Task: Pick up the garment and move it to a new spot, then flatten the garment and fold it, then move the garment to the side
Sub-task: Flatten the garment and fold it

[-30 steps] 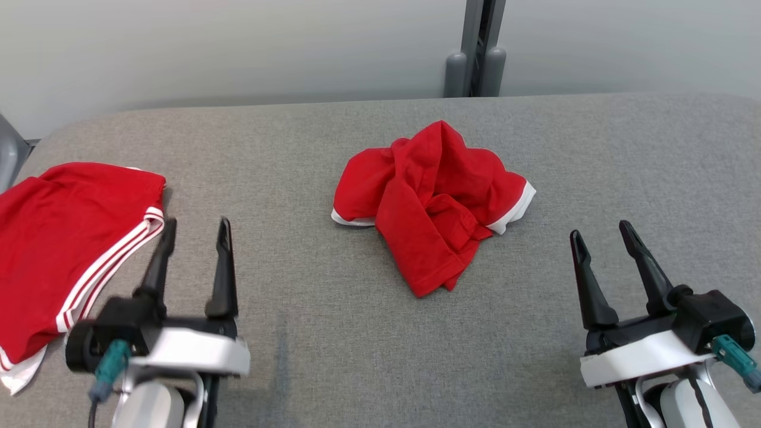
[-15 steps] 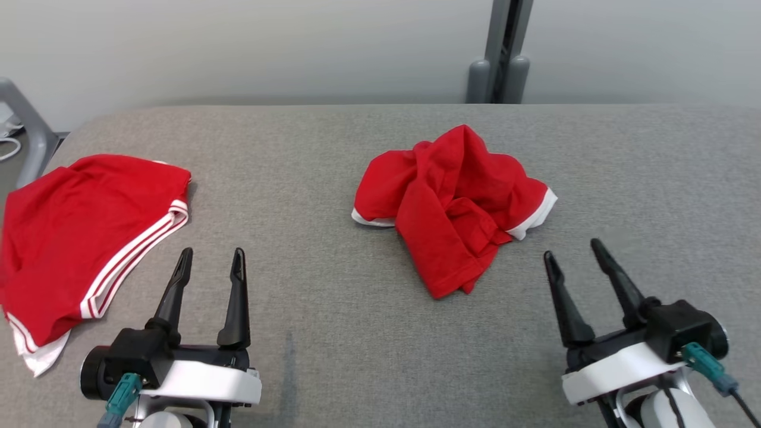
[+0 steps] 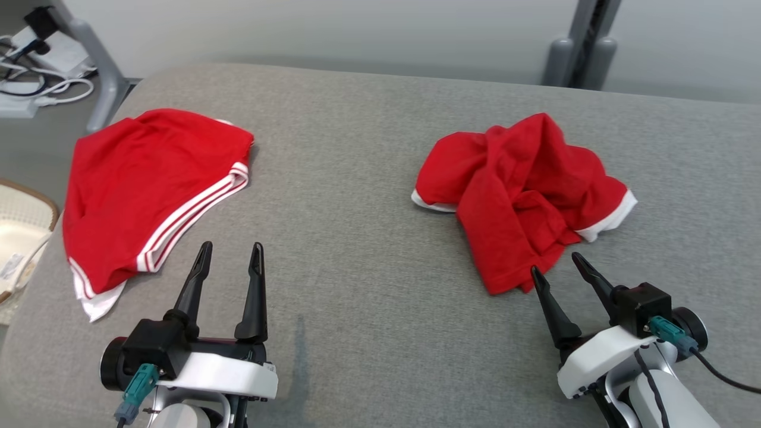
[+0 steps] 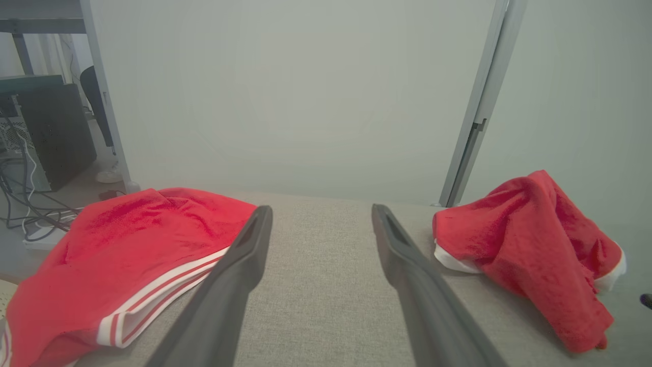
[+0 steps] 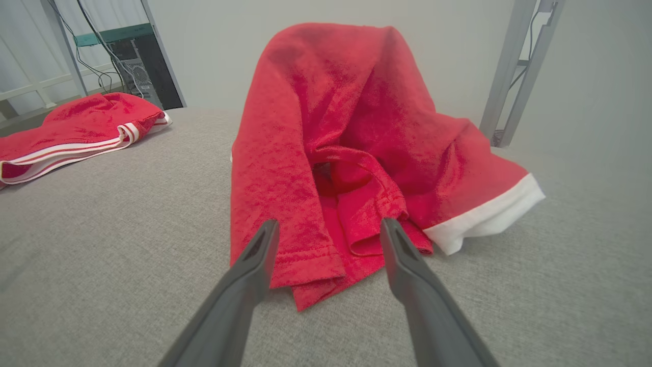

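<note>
The camera has swung left and the right hand (image 3: 554, 264) has neared the crumpled red garment (image 3: 523, 178). Folded striped shorts (image 3: 142, 178) lie at 9 o'clock on the bench (image 3: 357, 208); left hand (image 3: 232, 245) spread, empty, at 7; garment at 2, right hand spread at its near hem. Pick-up step, I judge: next, advance and pinch

Bare grey tabletop (image 3: 345, 196) open through frame centre, between folded red garment (image 3: 142, 184) at left and crumpled red garment (image 3: 523, 190) at right; grey post (image 3: 585, 35) behind far edge, upper right
</note>
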Controlling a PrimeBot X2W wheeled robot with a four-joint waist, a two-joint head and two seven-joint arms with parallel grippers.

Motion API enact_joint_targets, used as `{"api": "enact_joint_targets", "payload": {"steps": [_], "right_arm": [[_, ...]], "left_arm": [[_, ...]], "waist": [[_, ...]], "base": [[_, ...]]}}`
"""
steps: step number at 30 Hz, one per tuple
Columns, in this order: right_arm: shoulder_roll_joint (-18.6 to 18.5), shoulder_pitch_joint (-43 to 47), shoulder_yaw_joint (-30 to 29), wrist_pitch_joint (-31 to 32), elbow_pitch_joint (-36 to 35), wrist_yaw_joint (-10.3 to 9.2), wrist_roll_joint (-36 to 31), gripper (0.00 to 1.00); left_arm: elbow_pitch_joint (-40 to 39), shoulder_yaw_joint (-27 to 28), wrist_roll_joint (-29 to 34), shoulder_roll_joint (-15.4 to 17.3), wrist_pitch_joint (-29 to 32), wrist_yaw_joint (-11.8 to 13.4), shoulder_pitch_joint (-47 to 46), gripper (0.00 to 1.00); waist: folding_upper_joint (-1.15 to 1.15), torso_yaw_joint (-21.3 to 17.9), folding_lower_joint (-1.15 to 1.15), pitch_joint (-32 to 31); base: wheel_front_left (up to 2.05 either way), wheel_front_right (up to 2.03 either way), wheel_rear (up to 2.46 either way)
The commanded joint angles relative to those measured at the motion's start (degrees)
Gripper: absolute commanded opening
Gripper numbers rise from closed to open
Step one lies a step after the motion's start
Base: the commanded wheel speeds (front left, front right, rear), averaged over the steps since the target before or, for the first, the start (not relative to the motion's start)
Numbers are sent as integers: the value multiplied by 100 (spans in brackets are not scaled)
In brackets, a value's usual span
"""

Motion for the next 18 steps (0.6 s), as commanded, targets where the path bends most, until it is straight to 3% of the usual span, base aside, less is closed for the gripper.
{"api": "enact_joint_targets", "payload": {"steps": [1,9,10,11,18], "right_arm": [[-74,-127,19,-6,267,-2,111,100],[-103,-455,370,-6,1159,-1,546,100],[-109,-503,430,-6,1217,-2,637,44],[-134,-555,470,-6,1228,-1,698,0],[-231,-619,573,-6,964,-2,960,0]], "left_arm": [[18,-9,-46,19,-24,33,-82,100],[6,-109,-100,18,-23,75,-111,100],[8,-114,-105,18,-23,84,-116,100],[11,-118,-105,18,-23,92,-120,100],[34,-116,-138,19,-24,121,-130,100]], "waist": [[0,180,0,81],[0,366,0,140],[0,369,0,150],[0,366,0,157],[0,180,0,117]], "base": [[0,0,0],[0,0,0],[0,0,0],[0,0,0],[0,0,0]]}}
